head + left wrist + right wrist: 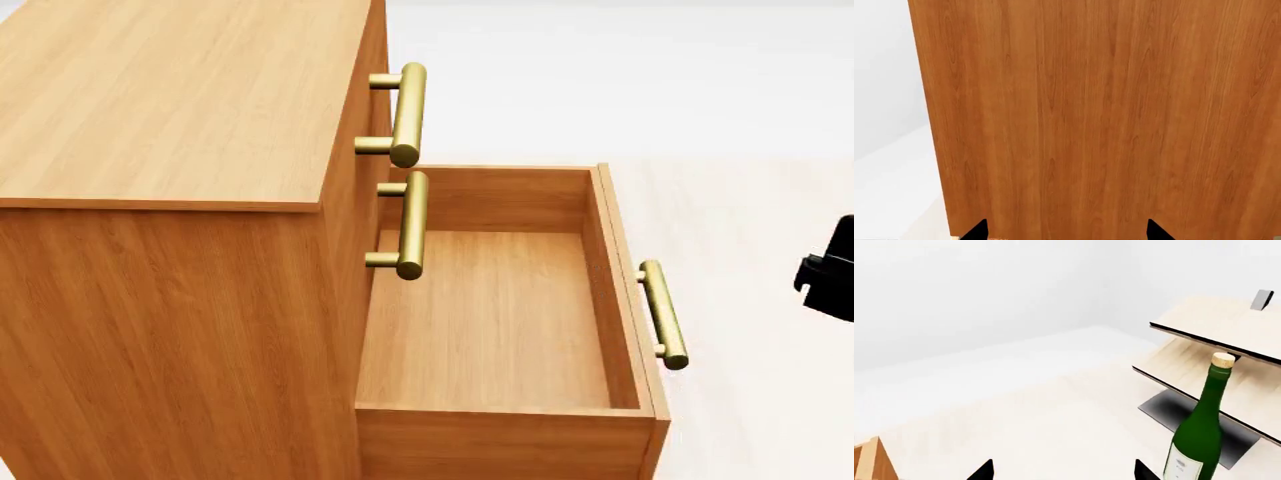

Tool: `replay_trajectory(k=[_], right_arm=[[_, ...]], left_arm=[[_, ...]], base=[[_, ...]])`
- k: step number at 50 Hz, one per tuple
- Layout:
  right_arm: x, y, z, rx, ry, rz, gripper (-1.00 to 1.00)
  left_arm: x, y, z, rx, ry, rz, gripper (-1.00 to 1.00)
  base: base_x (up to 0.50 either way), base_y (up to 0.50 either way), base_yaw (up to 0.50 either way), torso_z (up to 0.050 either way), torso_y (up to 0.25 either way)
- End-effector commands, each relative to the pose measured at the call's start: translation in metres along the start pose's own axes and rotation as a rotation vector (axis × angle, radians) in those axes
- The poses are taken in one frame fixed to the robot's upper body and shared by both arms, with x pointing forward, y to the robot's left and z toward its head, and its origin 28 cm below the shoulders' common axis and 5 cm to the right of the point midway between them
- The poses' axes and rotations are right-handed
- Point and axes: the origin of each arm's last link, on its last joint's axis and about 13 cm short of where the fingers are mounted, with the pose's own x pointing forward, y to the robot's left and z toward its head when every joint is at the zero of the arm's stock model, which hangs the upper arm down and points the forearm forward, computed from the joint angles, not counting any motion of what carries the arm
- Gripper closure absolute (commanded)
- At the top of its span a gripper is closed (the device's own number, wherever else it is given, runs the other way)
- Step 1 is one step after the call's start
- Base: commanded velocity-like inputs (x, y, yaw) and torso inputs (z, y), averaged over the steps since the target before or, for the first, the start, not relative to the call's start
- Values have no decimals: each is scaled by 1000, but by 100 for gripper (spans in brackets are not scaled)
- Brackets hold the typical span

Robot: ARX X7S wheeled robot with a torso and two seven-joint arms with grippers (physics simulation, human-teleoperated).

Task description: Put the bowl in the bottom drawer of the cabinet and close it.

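Orange-brown wood-grain cabinet point(174, 180): bottom drawer point(497, 330) with brass bar handle point(663, 313) is pulled fully out | blue-patterned bowl: not seen in any view | left gripper point(1066, 231): tips spread before cabinet wall | right gripper point(1062, 471): tips spread, tall green corked bottle point(1201, 427) and pale wood rack point(1227, 345) near.

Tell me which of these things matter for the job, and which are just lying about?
For the job:
cabinet
bottom drawer, pulled open and empty
bowl: not in view

Just lying about:
green bottle
pale rack
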Motion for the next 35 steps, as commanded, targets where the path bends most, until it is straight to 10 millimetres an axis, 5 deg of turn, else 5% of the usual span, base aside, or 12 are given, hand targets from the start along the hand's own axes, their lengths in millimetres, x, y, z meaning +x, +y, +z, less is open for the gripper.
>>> replay_trajectory(k=[1, 11, 35], right_arm=[[7, -16, -5, 40, 1, -178, -100], [10, -24, -11, 62, -37, -287, -100], [13, -33, -24, 156, 219, -352, -100]], left_arm=[[-1, 0, -9, -1, -1, 1, -100], [-1, 0, -21, -1, -1, 0, -100], [-5, 2, -23, 1, -2, 0, -100]], base=[[0, 0, 0, 0, 0], [0, 0, 0, 0, 0], [0, 0, 0, 0, 0]])
